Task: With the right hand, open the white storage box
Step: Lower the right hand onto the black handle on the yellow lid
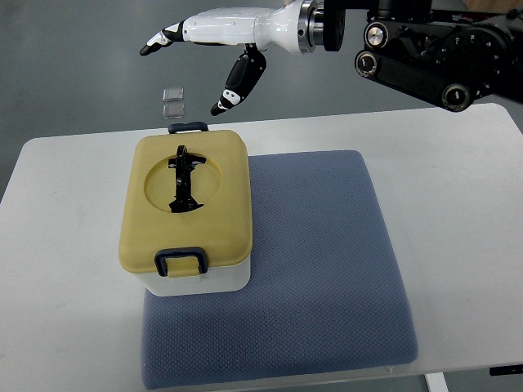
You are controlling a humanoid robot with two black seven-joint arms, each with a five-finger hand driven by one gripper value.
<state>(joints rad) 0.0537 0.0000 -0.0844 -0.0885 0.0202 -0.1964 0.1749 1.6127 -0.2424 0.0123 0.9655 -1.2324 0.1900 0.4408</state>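
The white storage box stands on the left part of a blue-grey mat. It has a tan lid with a black folding handle in a round recess, and dark blue latches at the near side and far side. The lid is down. My right hand is white with black fingertips. It hovers above and beyond the box's far edge, fingers spread and holding nothing. Its thumb hangs down toward the far latch. The left arm does not show.
The blue-grey mat covers the middle of the white table. The right arm's black forearm crosses the top right. Two small clear squares lie on the floor beyond the table's far edge.
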